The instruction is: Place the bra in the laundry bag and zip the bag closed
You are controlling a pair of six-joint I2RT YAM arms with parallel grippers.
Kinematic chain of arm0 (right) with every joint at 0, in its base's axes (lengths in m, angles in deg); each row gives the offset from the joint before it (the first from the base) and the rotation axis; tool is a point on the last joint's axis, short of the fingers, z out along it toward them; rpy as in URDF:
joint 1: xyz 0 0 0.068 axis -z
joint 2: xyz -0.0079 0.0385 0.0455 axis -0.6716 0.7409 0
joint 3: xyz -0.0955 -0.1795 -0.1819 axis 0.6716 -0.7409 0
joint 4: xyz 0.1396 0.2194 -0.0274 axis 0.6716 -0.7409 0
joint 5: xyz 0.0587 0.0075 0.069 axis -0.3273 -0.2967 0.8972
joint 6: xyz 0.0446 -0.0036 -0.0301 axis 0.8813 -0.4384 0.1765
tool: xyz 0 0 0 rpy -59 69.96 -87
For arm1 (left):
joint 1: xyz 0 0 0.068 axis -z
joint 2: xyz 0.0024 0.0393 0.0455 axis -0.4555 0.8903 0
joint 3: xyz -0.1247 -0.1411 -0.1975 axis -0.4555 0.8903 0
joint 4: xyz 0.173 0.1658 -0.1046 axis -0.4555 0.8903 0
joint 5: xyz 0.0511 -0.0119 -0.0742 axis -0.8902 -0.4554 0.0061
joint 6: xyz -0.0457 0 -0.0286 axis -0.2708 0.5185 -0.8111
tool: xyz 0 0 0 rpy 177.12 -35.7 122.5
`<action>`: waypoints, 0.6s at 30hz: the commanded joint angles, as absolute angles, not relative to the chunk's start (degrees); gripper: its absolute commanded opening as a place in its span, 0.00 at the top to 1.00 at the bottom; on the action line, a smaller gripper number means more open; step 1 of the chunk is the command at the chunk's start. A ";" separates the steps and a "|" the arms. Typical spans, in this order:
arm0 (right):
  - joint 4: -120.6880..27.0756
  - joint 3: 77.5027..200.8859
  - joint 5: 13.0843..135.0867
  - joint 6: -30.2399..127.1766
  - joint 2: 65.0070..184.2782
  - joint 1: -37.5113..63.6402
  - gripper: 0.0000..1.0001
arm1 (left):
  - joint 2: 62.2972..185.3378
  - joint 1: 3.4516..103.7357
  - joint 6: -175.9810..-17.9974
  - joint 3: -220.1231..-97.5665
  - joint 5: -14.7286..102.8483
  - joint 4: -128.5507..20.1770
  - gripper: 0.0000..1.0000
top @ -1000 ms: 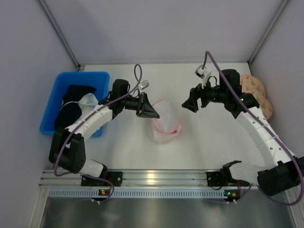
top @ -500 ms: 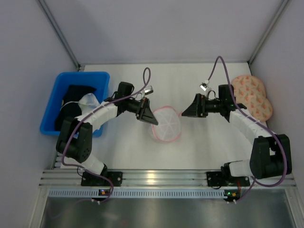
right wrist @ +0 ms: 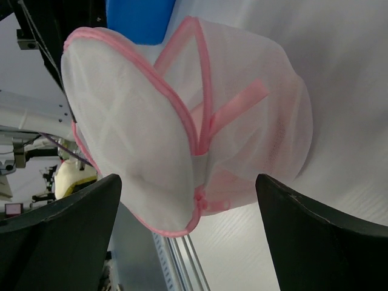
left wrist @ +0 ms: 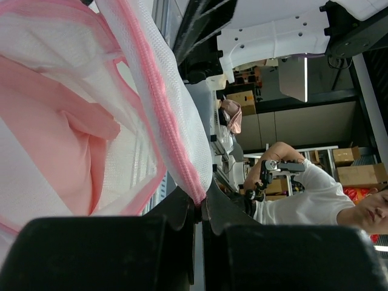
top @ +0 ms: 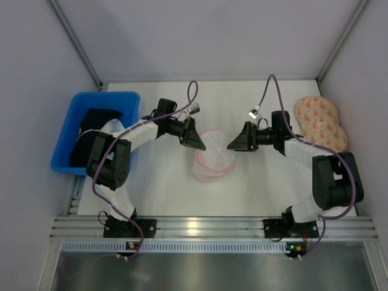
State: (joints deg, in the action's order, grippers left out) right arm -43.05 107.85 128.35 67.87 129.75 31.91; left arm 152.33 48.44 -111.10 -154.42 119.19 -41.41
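The laundry bag (top: 214, 159), a round white mesh pouch with pink zipper edging, lies mid-table with its lid flap partly lifted. The light-pink bra (left wrist: 42, 151) shows through the mesh inside it. My left gripper (top: 197, 143) is shut on the bag's pink zipper edge (left wrist: 182, 151) at the bag's left rim. My right gripper (top: 233, 145) is open and empty, just right of the bag, facing it. In the right wrist view the bag (right wrist: 182, 133) sits between my wide-open fingers (right wrist: 315, 230), with the zipper pull (right wrist: 200, 203) at its near edge.
A blue plastic bin (top: 66, 136) with black and white garments stands at the left. A peach orange-speckled two-lobed item (top: 321, 121) lies at the right back. Grey walls close in the table on three sides.
Both grippers have dropped closer to the table. The left gripper has tilted the bag's lid flap; the right gripper has moved a little left toward the bag.
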 commanded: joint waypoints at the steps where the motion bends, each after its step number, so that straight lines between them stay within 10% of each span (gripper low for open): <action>1: -34.10 109.70 131.47 67.84 132.68 31.21 0.07 | 152.12 47.66 -110.90 -156.02 131.42 -42.94 1.00; 5: -27.35 110.23 134.03 73.27 134.88 29.81 0.13 | 152.47 46.26 -110.72 -155.23 131.42 -42.94 1.00; 14: -22.74 108.83 134.12 79.35 132.60 25.84 0.99 | 152.92 40.02 -109.32 -158.21 119.40 -42.94 0.66; 18: -23.71 107.86 131.49 80.94 131.28 25.84 1.00 | 150.46 38.70 -96.30 -162.06 108.17 -33.06 0.61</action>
State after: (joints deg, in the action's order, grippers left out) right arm -27.32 107.85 132.83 79.43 134.32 26.18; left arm 153.53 39.48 -107.85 -156.98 114.78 -39.20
